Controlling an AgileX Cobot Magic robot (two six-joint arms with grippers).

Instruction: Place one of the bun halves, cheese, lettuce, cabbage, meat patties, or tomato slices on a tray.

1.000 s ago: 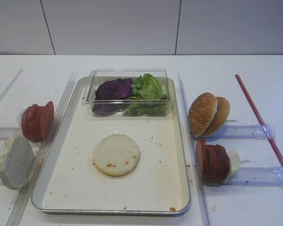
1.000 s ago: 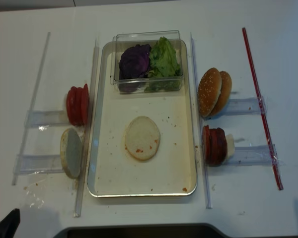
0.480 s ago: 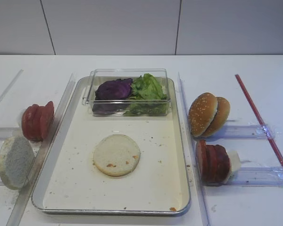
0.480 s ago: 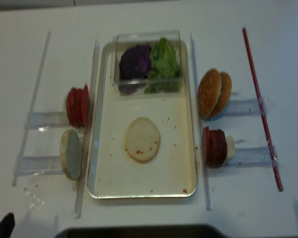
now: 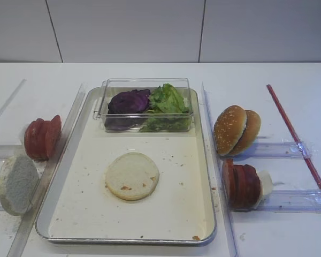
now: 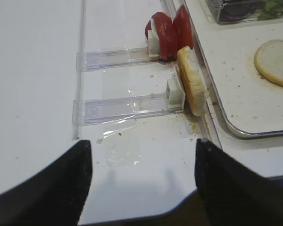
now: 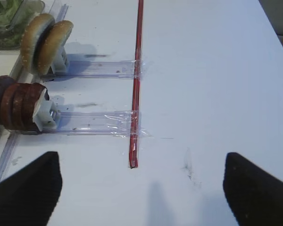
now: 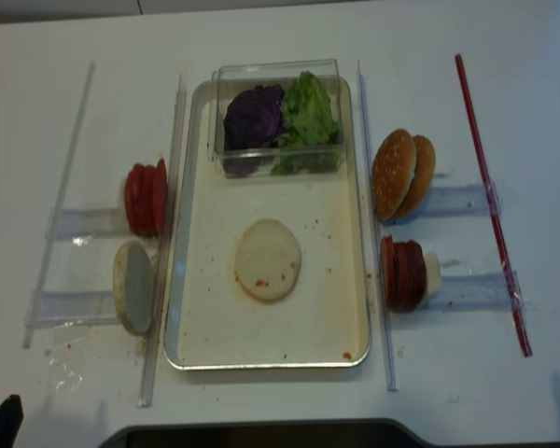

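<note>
The pale bun half [image 5: 132, 175] lies flat on the tray [image 5: 200, 160] floor, near its middle, with nothing touching it. Beyond it, the clear box [image 5: 145, 105] at the tray's far end blurs the lower lettuce [image 5: 167, 101] and cabbage [image 5: 128, 101]. Left of the tray, a second bun half [image 5: 17, 183] stands on edge. Both grippers' jaws stand wide apart, only their dark tips showing: left gripper [image 6: 141, 183], right gripper [image 7: 141, 188]. Since a second ago the bun half has not moved.

Your approach over the tray [image 5: 203, 176] front is open; clear box [image 5: 147, 107] blocks the back, bun half [image 5: 132, 175] mid-floor.
</note>
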